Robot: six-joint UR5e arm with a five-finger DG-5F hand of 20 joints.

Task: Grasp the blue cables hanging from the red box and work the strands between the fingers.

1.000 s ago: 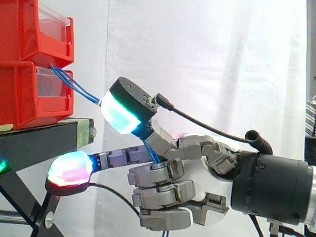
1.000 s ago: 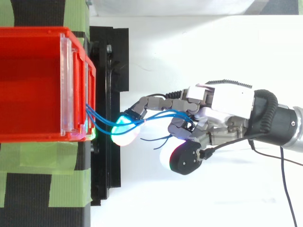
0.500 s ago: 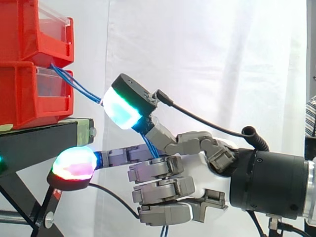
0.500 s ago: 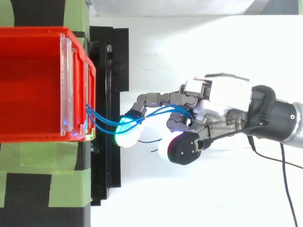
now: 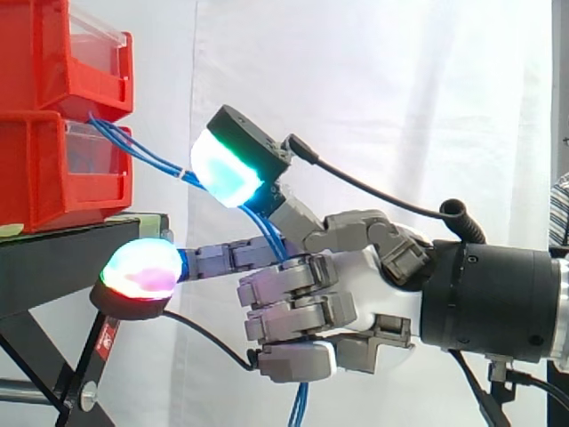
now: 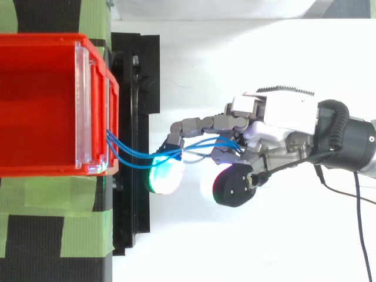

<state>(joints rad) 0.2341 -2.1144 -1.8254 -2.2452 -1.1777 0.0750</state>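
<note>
Side view
- Landmark: the red box (image 5: 53,169), the lower of two stacked bins on the black stand (image 5: 71,253).
- Cables: the blue cables (image 5: 147,160) leave the front lip of the red box and run down and away from it as a fairly straight bundle.
- Hand: the hand (image 5: 356,294) sits out from the red box front, a little lower than its lip. Its fingers are curled and closed round the strands, and the loose ends drop out beneath them.
- Pads (image 5: 222,173): the cyan-green one is held clear beside the bundle near the box front. The magenta-red one reaches toward the stand just below the box.
- Reason (judged): the closed grip anchors the strands, so the raised pad has a straight run to press on.

Top view
- Cables: two or three strands fan out from the near front corner of the red box. They close together at a glowing pad just off the stand edge.
- Hand: one finger reaches out toward the red box alongside the strands. The rest are folded over them, further from the box.
- Tape: green tape (image 6: 88,194) lies beside and beneath the red box.
- Reason (judged): the finger and thumb pads stand wide apart, so rubbing looks not to have begun. Pulling further from the box risks tugging them out.
</note>
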